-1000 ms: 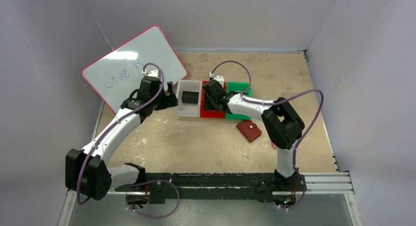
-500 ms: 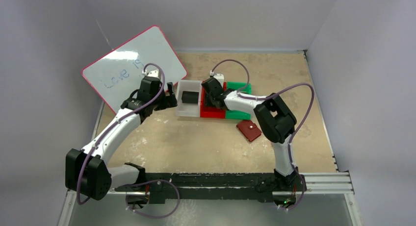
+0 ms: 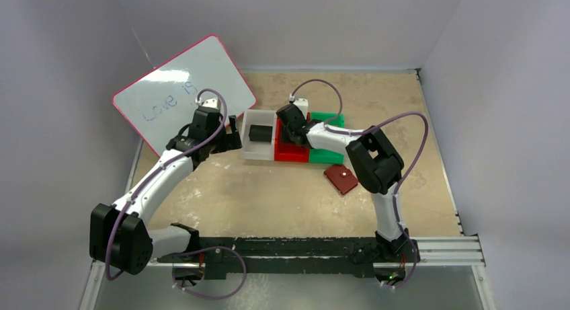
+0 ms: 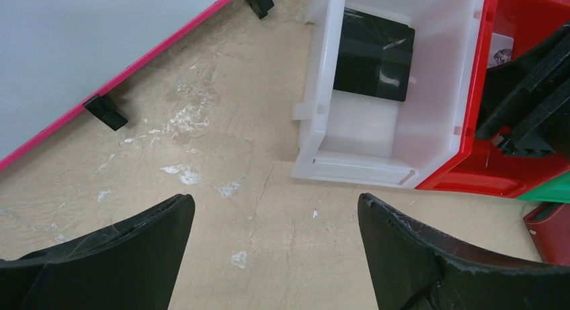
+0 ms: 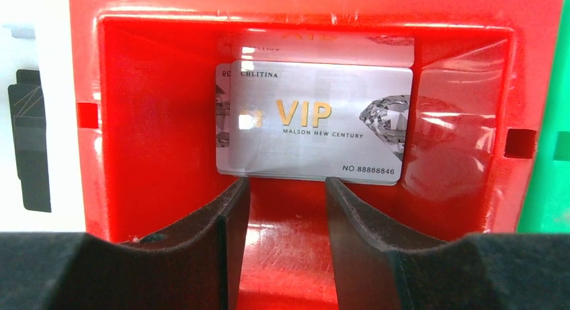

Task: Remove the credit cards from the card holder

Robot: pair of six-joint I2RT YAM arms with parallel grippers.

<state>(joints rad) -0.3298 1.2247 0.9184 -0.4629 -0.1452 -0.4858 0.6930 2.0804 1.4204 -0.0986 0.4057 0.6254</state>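
**A:** From above, what's changed?

**B:** The right arm has shifted slightly inward, and the right pincer stays over the red bin. The card holder lies on the bench beside the bins. It looks shut.

**A:** Left wrist?

**B:** The left pincer is released wide and empty. A black card sits in the white bin.

**A:** Right wrist?

**B:** Jaws parted, grasping nothing. A silver VIP card lies in the red bin atop another, so I'd say it was just delivered.
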